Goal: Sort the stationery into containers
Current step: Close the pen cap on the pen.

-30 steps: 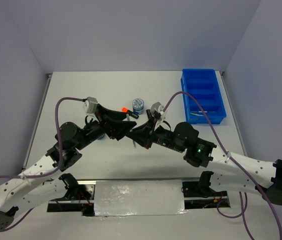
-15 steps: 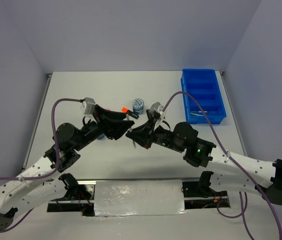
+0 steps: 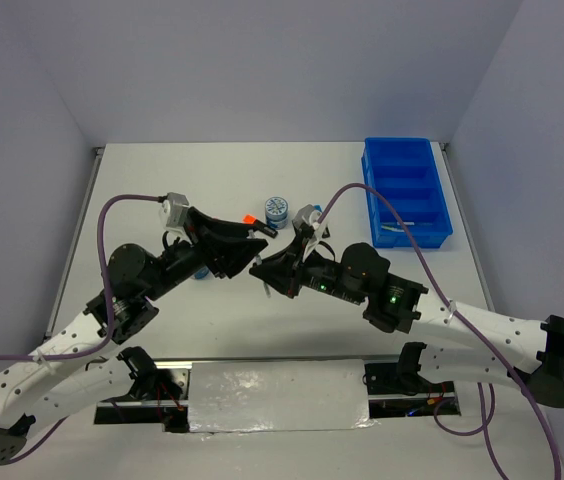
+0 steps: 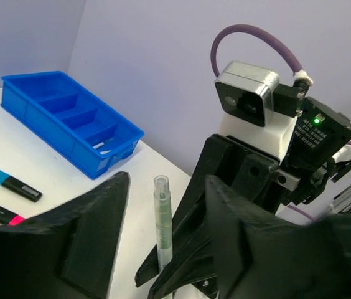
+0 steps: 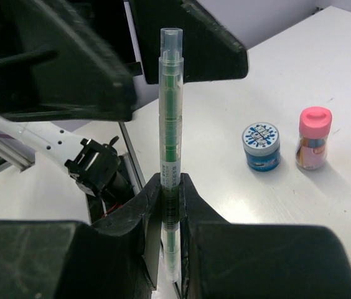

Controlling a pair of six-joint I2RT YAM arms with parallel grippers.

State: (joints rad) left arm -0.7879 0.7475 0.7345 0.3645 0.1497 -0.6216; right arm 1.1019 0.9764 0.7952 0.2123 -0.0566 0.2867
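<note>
Right end effector (image 5: 169,184) pinches green pen (image 5: 170,106) (upright).

Table (image 3: 212,180): white, flat, matte top; it spanned the floor between the walls.
Back wall (image 3: 262,70): plain lavender; stood at the table's far edge.
Left side wall (image 3: 12,150) and right side wall (image 3: 532,130): same lavender; flanked the table.
Metal strip (image 3: 78,220): grey, narrow; ran along the table's left edge.
Pale panel (image 3: 277,392): rectangular, faintly reflective; lay at the table's near edge, roughly centred.
</note>
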